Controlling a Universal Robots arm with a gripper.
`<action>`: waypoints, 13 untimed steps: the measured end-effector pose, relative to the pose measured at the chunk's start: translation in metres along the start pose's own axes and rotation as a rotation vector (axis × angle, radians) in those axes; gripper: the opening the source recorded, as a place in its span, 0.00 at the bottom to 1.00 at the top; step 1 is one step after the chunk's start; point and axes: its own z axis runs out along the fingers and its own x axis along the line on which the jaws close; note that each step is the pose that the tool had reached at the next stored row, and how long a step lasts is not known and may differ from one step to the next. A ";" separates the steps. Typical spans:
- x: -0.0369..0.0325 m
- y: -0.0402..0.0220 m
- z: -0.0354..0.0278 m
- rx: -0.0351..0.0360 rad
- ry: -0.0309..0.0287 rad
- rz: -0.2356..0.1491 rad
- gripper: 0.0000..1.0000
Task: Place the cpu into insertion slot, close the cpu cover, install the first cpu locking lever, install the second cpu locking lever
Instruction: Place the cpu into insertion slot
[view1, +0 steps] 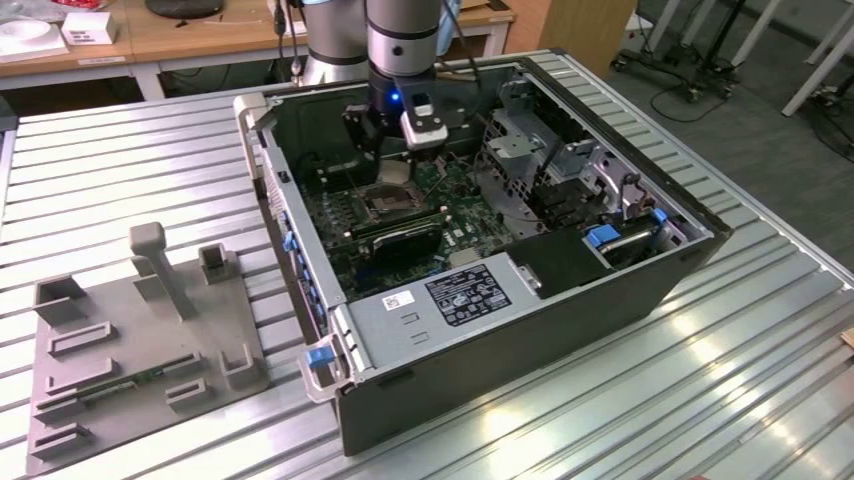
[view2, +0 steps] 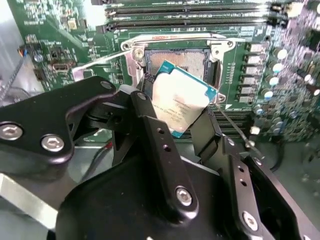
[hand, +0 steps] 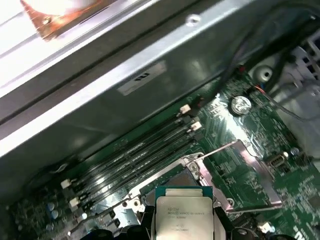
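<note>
My gripper (view2: 177, 109) is shut on the cpu (view2: 183, 100), a small square chip with a grey metal face, its black fingers (view2: 150, 125) clamping two opposite edges. The chip hangs tilted just above the insertion slot (view2: 186, 61), a dark square socket with a silver rim on the green motherboard, and does not touch it. In the first wrist view the cpu (hand: 181, 212) sits in front of the slot (hand: 167, 181), and the silver cpu cover (hand: 244, 172) stands swung open beside it. In the exterior view the gripper (view1: 392, 166) hovers over the slot (view1: 383, 208) inside the open computer case.
Long black memory slots (hand: 140, 150) run right behind the socket. A thin wire lever (view2: 235, 131) sticks out beside it. The case walls (view1: 287, 215), drive cages (view1: 561, 185) and a power supply (view1: 461, 295) ring the board. A grey fixture plate (view1: 134, 340) lies on the exterior view's left.
</note>
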 end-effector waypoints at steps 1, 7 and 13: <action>0.0000 0.0000 0.0001 0.0001 -0.0017 0.018 0.54; 0.0000 -0.0001 0.0004 0.0009 -0.0099 0.109 0.54; 0.0001 -0.0001 0.0004 0.0008 -0.0102 0.111 0.54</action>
